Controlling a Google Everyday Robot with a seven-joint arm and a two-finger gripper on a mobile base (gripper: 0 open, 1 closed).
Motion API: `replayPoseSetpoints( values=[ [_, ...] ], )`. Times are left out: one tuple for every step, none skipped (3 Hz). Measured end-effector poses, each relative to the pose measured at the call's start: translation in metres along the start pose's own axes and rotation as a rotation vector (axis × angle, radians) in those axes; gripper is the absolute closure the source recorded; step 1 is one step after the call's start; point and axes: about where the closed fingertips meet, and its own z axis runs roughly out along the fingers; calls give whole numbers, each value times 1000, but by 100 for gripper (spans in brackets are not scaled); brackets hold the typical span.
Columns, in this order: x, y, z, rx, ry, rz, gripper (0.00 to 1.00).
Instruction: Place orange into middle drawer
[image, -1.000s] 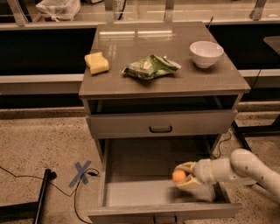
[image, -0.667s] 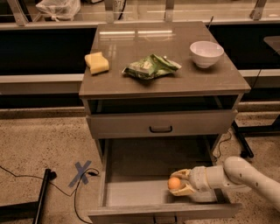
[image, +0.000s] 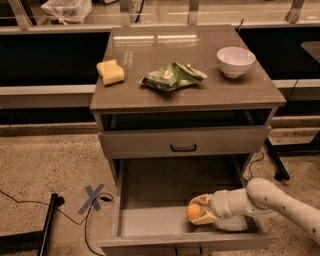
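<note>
The middle drawer (image: 150, 220) is pulled out wide below the cabinet, with a pale grey floor and grey side walls. My gripper (image: 196, 210) reaches into it from the right on a white arm and sits low near the drawer's front right. It is shut on the orange (image: 194, 211), a small round fruit held between the cream fingers (image: 201, 200), at or just above the drawer floor.
On the cabinet top (image: 190, 97) lie a yellow sponge (image: 111, 72), a green snack bag (image: 172, 76) and a white bowl (image: 235, 61). The closed drawer front (image: 183, 141) with a black loop handle is above. Blue tape cross (image: 93, 198) and cables lie on the floor left.
My gripper with the orange has moved left and lower inside the drawer, toward its front.
</note>
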Motion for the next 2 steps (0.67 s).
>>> replayPoseSetpoints(
  values=[
    [4,-11,25,40,36,-5,100],
    [11,-21,39,63,38,3,100]
  ],
)
